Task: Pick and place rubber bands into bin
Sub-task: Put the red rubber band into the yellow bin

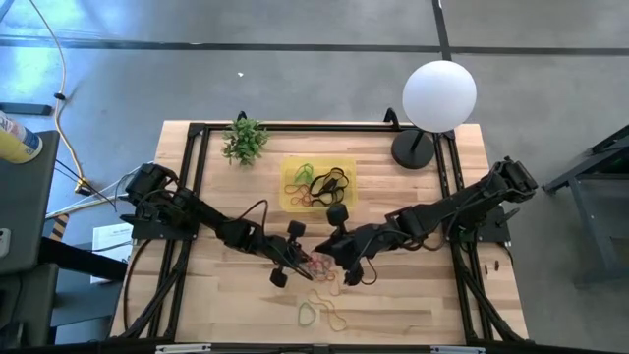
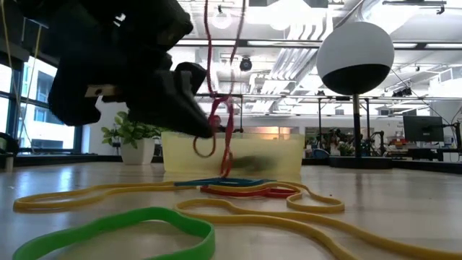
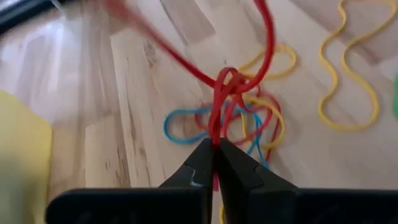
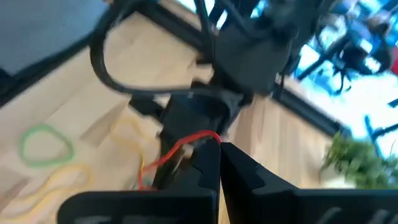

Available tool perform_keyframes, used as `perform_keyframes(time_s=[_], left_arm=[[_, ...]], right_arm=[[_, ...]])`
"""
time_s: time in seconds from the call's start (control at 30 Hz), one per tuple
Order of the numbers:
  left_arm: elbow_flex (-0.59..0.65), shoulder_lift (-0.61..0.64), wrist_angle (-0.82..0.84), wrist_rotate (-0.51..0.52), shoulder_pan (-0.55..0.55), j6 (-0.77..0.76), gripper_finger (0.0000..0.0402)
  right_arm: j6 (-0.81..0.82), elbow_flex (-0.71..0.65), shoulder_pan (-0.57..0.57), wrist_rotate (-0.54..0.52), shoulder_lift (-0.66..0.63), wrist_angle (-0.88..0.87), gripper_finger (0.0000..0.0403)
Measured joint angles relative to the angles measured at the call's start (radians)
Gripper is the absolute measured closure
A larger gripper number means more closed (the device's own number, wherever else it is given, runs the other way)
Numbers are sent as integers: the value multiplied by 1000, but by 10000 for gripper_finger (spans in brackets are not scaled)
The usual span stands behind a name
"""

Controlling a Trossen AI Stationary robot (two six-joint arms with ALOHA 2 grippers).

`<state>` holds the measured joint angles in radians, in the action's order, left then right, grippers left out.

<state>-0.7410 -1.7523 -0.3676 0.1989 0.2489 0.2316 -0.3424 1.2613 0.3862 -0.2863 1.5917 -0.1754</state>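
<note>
On the wooden table (image 1: 413, 295) we see the bin (image 1: 292, 200) at twelve o'clock; the left gripper (image 3: 216, 147) and right gripper (image 4: 219, 146) each clench a red rubber band (image 3: 219, 102); other rubber bands (image 1: 324, 315) lie at six o'clock.

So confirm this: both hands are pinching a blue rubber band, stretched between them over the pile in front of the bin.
Wrong on colour. The band stretched between the left hand and right hand is a red rubber band, as the left wrist view shows. A blue one lies loose in the pile before the bin.
</note>
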Motion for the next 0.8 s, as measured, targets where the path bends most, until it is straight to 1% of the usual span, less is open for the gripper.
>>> perform_keyframes(time_s=[0.23, 0.43, 0.63, 0.8], left_arm=[[0, 0, 86, 4, 0, -28, 400], [0, 0, 149, 4, 8, -55, 401], [0, 2, 161, 30, 51, -61, 401], [0, 5, 171, 54, 77, -81, 401]], right_arm=[[106, 0, 12, -79, -3, -141, 403], [194, 0, 51, -124, -40, -249, 403], [323, 0, 110, -180, -82, -364, 403], [410, 0, 144, -186, -83, -432, 403]])
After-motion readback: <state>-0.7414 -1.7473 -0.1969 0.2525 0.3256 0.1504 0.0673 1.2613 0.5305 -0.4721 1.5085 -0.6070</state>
